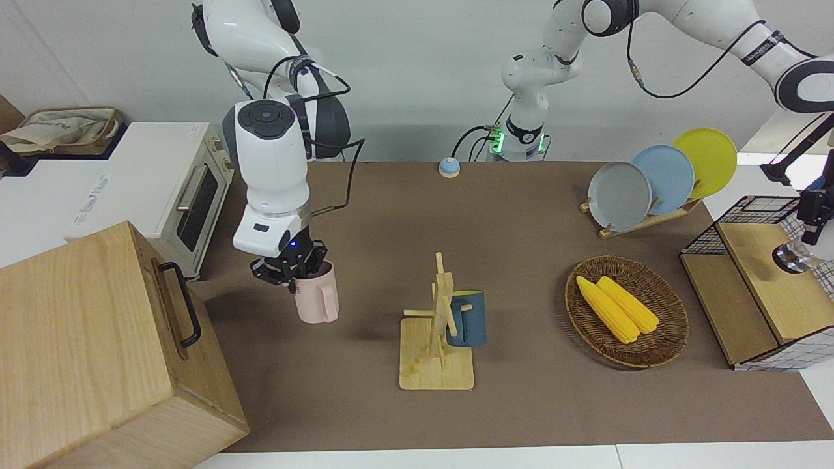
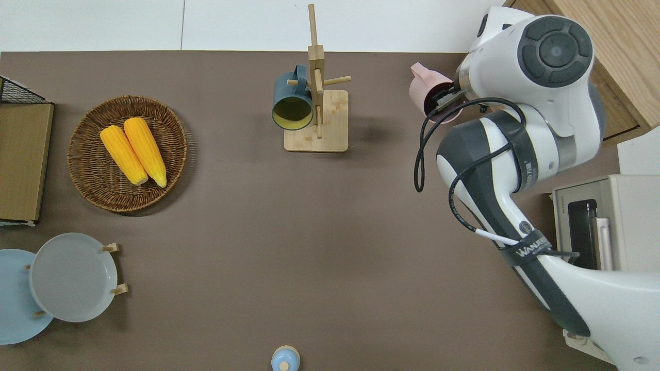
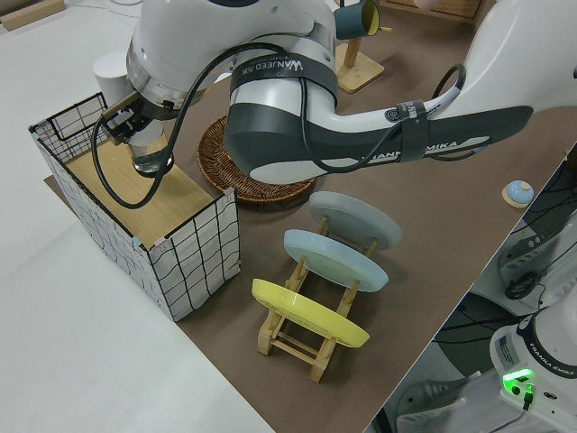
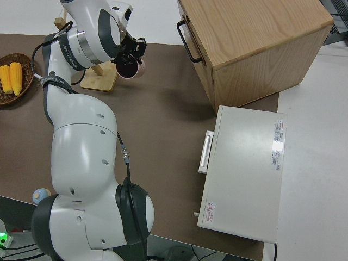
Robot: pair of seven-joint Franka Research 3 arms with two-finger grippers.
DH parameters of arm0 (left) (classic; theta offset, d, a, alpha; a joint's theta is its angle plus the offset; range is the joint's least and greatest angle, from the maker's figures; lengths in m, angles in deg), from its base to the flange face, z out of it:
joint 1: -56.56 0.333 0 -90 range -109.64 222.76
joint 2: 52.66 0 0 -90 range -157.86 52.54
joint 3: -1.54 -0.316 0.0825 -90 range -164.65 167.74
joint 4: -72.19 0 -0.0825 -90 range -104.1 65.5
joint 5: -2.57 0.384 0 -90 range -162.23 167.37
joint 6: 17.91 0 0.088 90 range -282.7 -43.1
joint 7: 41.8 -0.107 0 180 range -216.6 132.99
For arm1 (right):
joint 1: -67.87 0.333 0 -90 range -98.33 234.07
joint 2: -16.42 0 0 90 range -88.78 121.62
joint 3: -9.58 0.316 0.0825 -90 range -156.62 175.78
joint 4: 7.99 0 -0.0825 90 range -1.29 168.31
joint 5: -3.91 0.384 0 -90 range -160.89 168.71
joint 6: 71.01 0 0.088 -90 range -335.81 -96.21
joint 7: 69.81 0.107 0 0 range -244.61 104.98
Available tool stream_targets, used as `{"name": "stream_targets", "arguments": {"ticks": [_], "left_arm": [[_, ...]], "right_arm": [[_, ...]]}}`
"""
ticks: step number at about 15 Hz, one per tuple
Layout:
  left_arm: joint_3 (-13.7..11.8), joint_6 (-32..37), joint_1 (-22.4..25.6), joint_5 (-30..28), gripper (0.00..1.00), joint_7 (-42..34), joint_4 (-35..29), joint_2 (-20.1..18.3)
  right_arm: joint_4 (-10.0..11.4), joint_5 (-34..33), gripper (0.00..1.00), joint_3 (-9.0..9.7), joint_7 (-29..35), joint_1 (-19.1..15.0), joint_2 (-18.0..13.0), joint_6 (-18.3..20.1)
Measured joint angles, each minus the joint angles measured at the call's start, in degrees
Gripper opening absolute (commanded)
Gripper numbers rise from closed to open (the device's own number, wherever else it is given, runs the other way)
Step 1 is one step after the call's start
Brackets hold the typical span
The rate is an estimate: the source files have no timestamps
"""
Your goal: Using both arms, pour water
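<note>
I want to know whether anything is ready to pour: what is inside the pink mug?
One finger of the right gripper reaches inside the pink mug, clamping its rim. The overhead view shows only a dark interior, mostly covered by the gripper, so water cannot be confirmed.

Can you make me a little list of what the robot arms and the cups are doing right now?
right gripper: shut on the pink mug, held up off the table
left gripper: over the wire-sided wooden box, grip unclear
blue mug: hanging on the wooden mug rack
corn cobs: two, in the wicker basket
</note>
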Motion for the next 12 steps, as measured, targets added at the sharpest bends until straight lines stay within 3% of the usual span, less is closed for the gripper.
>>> {"name": "stream_targets", "arguments": {"ticks": [5, 9, 12], "left_arm": [[0.58, 5.98, -0.47, 8.96, 0.03, 7.86, 1.09, -5.23], [3.67, 10.22, -1.2, 15.63, 0.03, 15.84, 0.83, -9.66], [6.97, 10.99, -1.54, 19.16, 0.03, 21.18, -1.8, -12.7]], "right_arm": [[3.34, 7.62, 0.0, 0.6, 11.89, 0.91, -1.27, 9.67], [5.71, 9.63, 0.0, 3.94, 24.68, 2.55, -1.32, 11.02], [7.03, 11.96, 0.0, 4.75, 35.15, 6.97, -1.3, 11.01]]}}
